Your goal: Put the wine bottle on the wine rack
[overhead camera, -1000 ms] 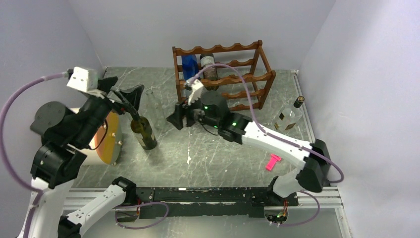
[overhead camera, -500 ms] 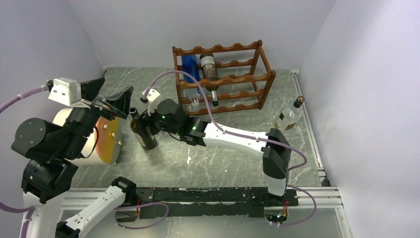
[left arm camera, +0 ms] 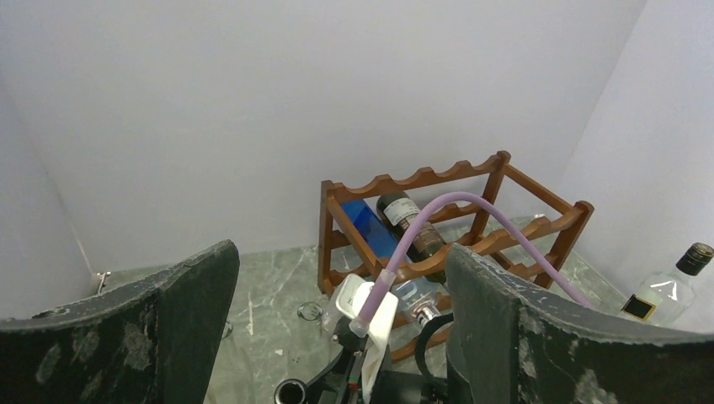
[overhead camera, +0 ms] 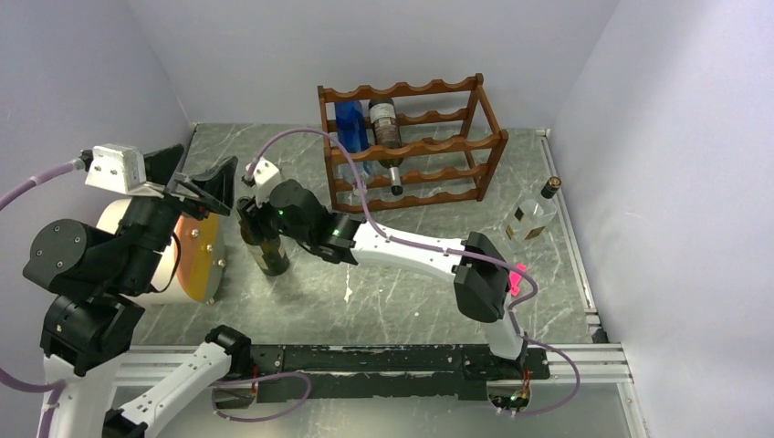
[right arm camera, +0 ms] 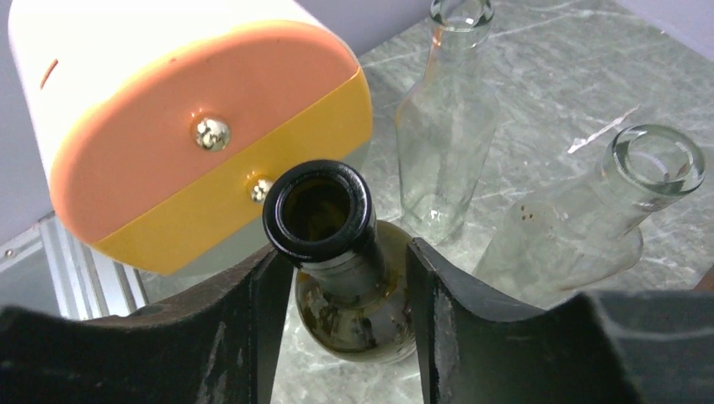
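Note:
The wine bottle is dark green, open-mouthed and stands upright on the table left of centre. My right gripper reaches left to it. In the right wrist view the bottle's neck sits between the open fingers of that gripper, with small gaps on both sides. My left gripper is open and empty, raised just left of the bottle; its view looks over the right wrist toward the rack. The reddish-brown wine rack stands at the back centre and holds a blue and a dark bottle.
A white, orange and yellow drum-shaped object lies just left of the bottle. Two clear glass bottles stand close behind it. Another clear bottle with a dark cap stands at the right wall. A pink scrap lies nearby.
My right arm swung left from in front of the rack to the wine bottle and its fingers now straddle the neck. My left gripper drew back to the left, away from the bottle.

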Robot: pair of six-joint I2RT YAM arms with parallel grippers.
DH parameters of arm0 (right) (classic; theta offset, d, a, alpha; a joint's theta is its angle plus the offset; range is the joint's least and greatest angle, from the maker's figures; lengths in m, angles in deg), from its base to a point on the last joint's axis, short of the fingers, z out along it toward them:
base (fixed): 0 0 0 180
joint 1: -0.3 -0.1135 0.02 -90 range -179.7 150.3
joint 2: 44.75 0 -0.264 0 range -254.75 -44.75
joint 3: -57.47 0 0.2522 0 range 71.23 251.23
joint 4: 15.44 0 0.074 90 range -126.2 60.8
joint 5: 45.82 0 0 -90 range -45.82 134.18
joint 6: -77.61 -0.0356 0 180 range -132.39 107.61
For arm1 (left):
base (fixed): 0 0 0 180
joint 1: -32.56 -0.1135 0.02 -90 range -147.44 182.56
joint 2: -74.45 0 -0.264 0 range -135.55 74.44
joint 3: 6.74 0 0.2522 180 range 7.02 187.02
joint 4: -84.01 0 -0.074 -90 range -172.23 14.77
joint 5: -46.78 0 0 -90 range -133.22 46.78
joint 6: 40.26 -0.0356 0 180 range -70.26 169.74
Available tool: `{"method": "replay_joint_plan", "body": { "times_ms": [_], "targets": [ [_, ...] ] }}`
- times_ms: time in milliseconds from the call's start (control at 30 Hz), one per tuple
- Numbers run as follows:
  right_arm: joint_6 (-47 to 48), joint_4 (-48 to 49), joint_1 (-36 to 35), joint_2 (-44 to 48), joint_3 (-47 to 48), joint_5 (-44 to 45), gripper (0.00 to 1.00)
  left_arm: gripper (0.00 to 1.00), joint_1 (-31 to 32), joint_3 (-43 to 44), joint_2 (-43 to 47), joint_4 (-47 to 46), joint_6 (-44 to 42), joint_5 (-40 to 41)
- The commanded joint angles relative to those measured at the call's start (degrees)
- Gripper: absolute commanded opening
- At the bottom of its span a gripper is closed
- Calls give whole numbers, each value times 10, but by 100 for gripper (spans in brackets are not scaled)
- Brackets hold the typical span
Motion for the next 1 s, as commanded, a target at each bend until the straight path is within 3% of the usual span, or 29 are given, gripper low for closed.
{"method": "replay_joint_plan", "body": {
  "times_ms": [0, 133, 267, 400, 733, 967],
  "targets": [
    [24, 48, -3, -18, 12, 26, 53, 96, 2, -8, 14, -16, 3, 26],
    [34, 58, -3, -31, 18, 32, 42, 96, 2, -9, 16, -11, 9, 38],
    [37, 76, -5, -19, 2, 37, 16, 96, 2, -11, 15, -10, 11, 43],
    [43, 102, -12, 33, -42, 66, 2, 96, 2, -8, 10, -3, 13, 38],
    [31, 121, -12, 222, -213, 109, 0, 96, 2, -63, -2, -29, 43, 3],
    [1, 35, -3, 368, -323, 193, 0, 96, 2, -94, -34, -19, 29, -63]
  ]
}}
